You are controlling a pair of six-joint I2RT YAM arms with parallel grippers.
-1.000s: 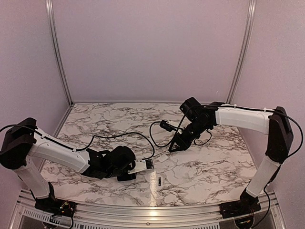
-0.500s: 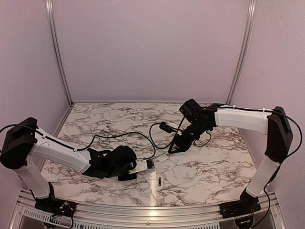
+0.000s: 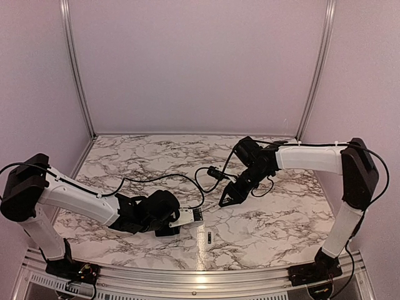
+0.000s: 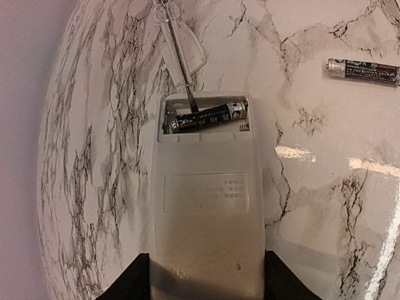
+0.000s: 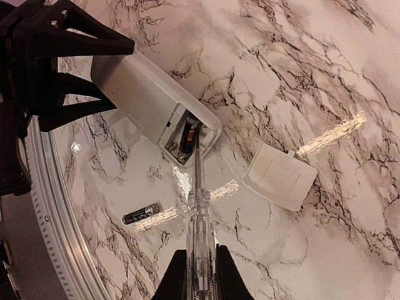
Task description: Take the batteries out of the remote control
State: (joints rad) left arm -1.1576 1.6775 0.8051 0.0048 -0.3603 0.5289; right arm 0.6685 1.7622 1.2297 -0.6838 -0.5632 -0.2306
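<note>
- Right arm has swung in and down toward the near left over the last second. My right gripper [image 3: 228,199] now sits closer to the remote control [image 3: 187,216] than it did. Left arm has not shifted.
- Nearest the front edge: loose battery [image 3: 209,237], dark, lying on its side on the marble table [image 3: 281,231]. It is near the remote's open end but apart from it, and clear of both my grippers.
- Left gripper [image 4: 206,278]: low over the table, jaws clamped against the two long sides of the remote control at its plain end. The remote lies flat, back side up, held there.
- Open end of the remote: battery bay uncovered. Second battery [image 4: 203,117] sits inside it, lying across the width of the remote, slightly askew.
- Screwdriver [image 5: 200,206]: clear handle, thin shaft. Its tip is down inside the bay, right at the second battery. Cannot tell whether the tip actually touches it.
- Right gripper again: fingers pressed together on the screwdriver's handle, pinching it. The shaft points straight out ahead of my wrist toward the bay.
- Cover piece [image 5: 280,176]: small, white, squarish, flat on the marble. In my right wrist view it lies to the right of the bay, near the screwdriver's shaft and apart from the remote.
- Farther back: black cable [image 3: 156,178] loops over the marble between my two arms.
</note>
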